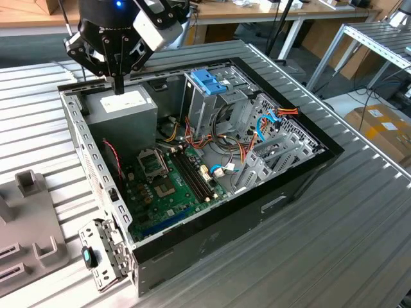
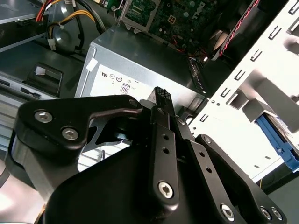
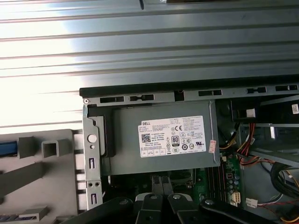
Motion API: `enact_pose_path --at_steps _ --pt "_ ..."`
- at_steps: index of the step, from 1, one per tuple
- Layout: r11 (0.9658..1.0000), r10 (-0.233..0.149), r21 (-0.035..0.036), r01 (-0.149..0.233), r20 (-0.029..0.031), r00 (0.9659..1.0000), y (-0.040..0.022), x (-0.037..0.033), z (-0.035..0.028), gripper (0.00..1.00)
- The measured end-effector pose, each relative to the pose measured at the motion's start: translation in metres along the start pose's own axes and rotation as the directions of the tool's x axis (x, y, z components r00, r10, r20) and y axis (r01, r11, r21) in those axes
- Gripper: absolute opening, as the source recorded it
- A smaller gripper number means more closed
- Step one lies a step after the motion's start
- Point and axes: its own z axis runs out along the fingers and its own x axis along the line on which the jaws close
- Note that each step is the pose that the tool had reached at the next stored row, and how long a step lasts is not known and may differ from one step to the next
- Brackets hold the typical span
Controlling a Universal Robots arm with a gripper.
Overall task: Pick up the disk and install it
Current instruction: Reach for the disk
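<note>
The fingers (image 1: 119,82) are pressed together with nothing between them. At the left, a grey holder (image 1: 29,218) sits on the counter (image 1: 38,96). A blue strip on it may be the disk (image 3: 6,148), but I cannot tell for sure. To its right is the open case (image 1: 225,224). The fingers hang just over the power box (image 1: 122,110) in its far left corner. Further right stands a cage with a blue latch (image 1: 209,81).

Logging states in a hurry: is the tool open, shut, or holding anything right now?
The tool: shut, holding nothing, over the power supply.
</note>
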Motion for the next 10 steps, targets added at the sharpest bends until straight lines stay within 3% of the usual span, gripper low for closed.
enact_pose_path --at_steps 5,10 --pt "1.0 0.0 0.0 0.0 0.0 1.0 -0.0003 0.003 -0.0001 0.11" --pt "1.0 0.0 0.0 0.0 0.0 1.0 -0.0008 0.0107 -0.0003 0.11"
